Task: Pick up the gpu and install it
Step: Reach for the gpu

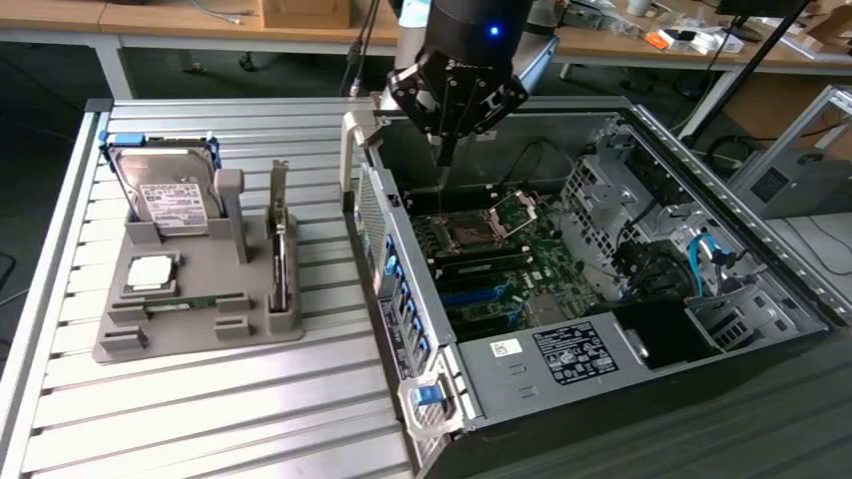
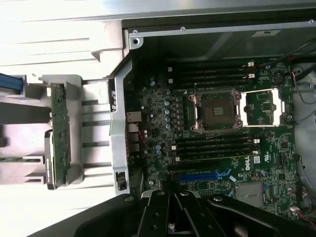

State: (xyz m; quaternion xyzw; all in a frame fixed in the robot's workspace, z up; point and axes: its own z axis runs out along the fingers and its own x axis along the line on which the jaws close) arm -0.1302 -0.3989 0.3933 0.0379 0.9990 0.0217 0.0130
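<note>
1. The gripper point(image 1: 445, 158) hangs over the open computer case point(image 1: 533, 384), its tip pointing down at the motherboard point(image 1: 513, 274).
2. Its two fingers are pressed together into a narrow point and they hold nothing.
3. The wrist view looks straight down past the closed gripper point(image 2: 170, 223) onto the motherboard point(image 2: 217, 148), with its bare processor socket point(image 2: 217, 111) and a blue slot point(image 2: 197, 176).
4. The graphics card point(image 1: 281, 254) stands on its edge in a grey holder point(image 1: 174, 334) on the slatted metal table point(image 1: 200, 419), to the exterior view's left of the case.
5. The card's silver end bracket points upward.
6. In the wrist view the graphics card point(image 2: 60, 133) shows edge-on as a thin green strip in the holder, outside the case wall.
7. Gripper and card are well apart, and the card is untouched.
8. The same holder carries a hard drive point(image 1: 167, 195) propped upright behind, a square processor chip point(image 1: 150, 271) lying flat, and a narrow memory stick point(image 1: 194, 302) in front of the chip.
</note>
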